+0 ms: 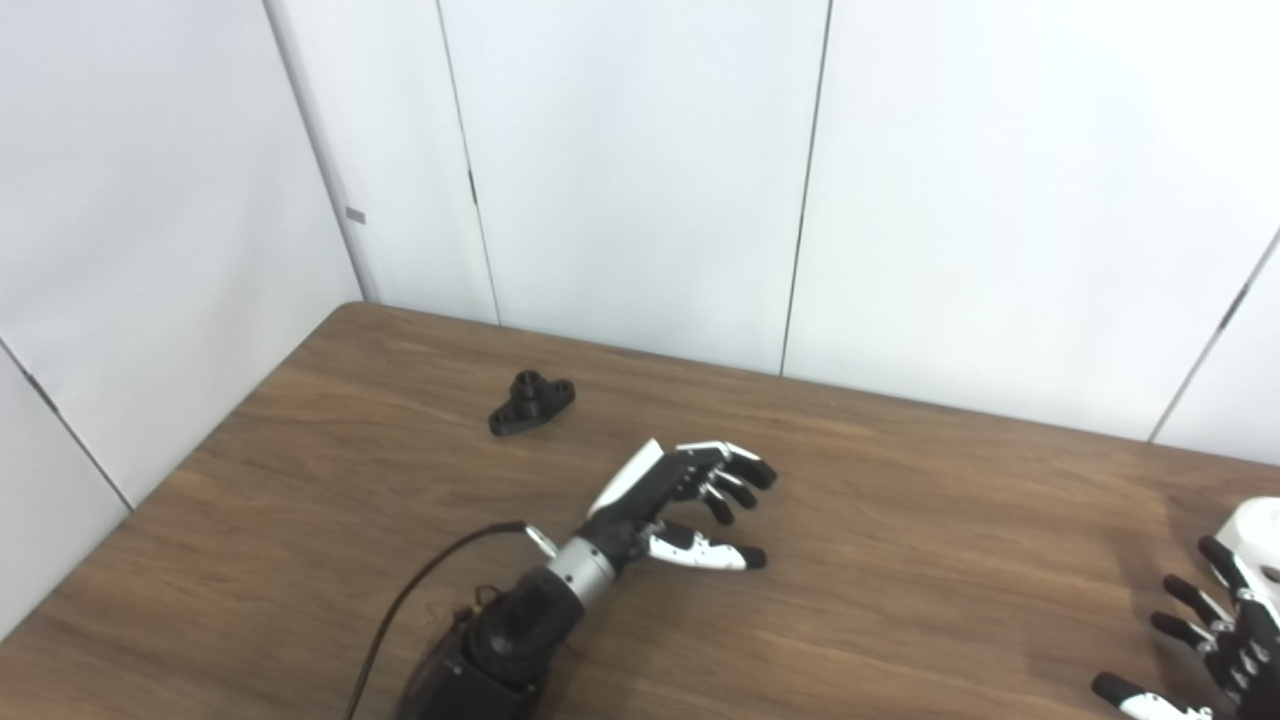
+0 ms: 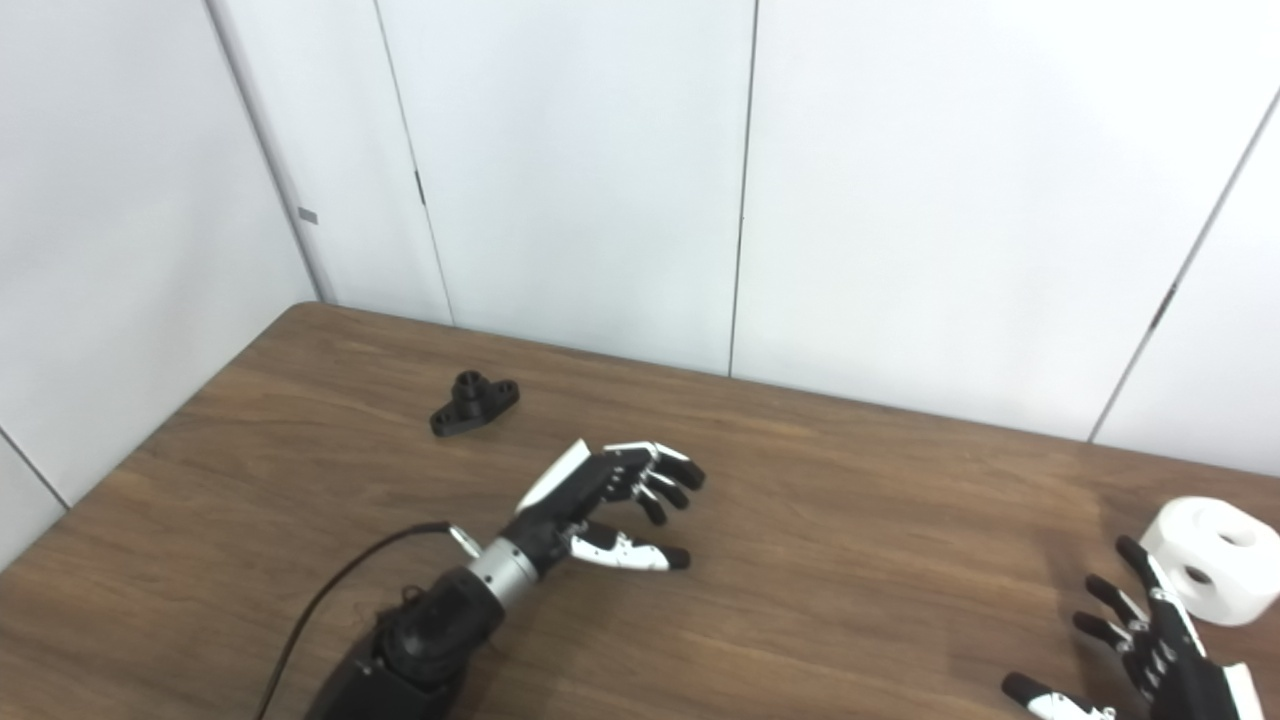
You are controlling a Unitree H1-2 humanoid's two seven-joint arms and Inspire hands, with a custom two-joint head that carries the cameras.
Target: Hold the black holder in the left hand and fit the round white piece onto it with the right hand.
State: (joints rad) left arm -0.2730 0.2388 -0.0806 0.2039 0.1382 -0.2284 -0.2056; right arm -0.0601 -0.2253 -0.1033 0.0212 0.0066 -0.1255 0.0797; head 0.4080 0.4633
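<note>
The black holder lies on the wooden table toward the back left, also in the right eye view. My left hand is open and empty over the table's middle, to the right of and nearer than the holder, apart from it. The round white piece stands at the table's right side, cut by the edge in the left eye view. My right hand is open and empty at the bottom right, just in front of the white piece, fingers spread and not touching it.
White wall panels rise behind the table's far edge. The table's left corner is near the holder. A black cable runs along my left forearm.
</note>
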